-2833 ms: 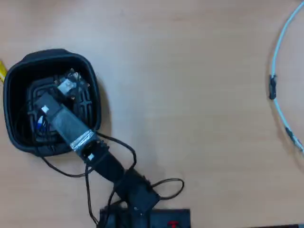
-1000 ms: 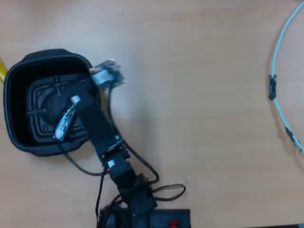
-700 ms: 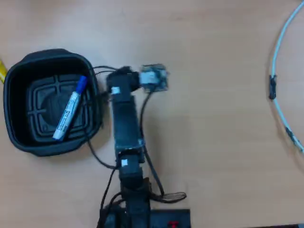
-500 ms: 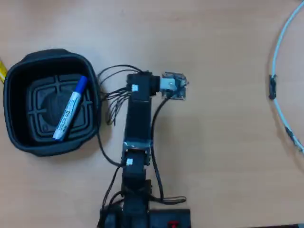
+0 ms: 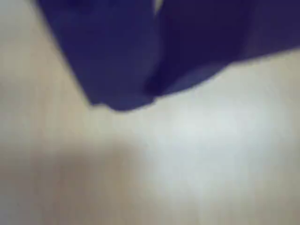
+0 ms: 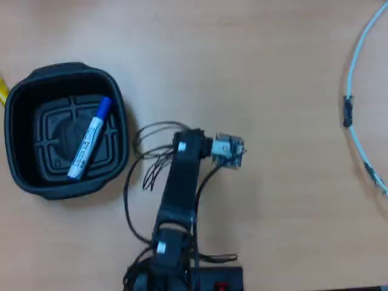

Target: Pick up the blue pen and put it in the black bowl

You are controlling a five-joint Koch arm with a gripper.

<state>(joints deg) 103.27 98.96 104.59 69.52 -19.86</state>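
Blue pen (image 6: 88, 139) lies diagonally on the black bowl (image 6: 18, 103) floor, well left of the gripper (image 6: 228, 150); blur hides how the jaws stand, apparently empty.

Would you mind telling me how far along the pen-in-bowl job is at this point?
It looks finished. Done: the pen lies diagonally on the ridged floor of the bowl, blue cap toward the top of the overhead view. In hand: nothing visible; the gripper sits over bare table to the right of the bowl, apart from it, though the blurred wrist view cannot show whether its jaws are open. Left: nothing for the pen itself, as far as these views show.
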